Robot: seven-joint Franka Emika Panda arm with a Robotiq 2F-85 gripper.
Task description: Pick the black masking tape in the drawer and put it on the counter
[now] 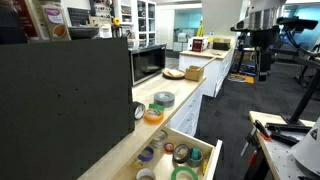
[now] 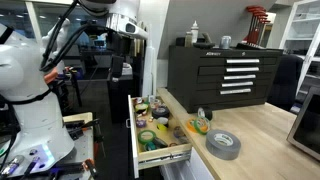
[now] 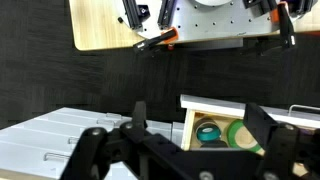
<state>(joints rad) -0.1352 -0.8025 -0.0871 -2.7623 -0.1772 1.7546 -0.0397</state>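
Approach step: empty gripper, not over the drawer yet.

My gripper (image 3: 196, 116) hangs with its jaws spread wide and nothing in them. The drawer (image 2: 163, 153) is open, and only its corner shows at the wrist view's lower right. The dark ring there is probably the black masking tape (image 3: 208, 132), but it is partly hidden. Next I centre over it and descend, then carry it to the counter (image 2: 262, 152).

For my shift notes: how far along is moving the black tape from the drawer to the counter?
Done: the drawer is open. In hand: nothing; the tool is open and empty, over the dark floor beside the drawer. Left: a black tape roll already stands on the counter, but for the one in the drawer reach, grasp, lift and placement remain.
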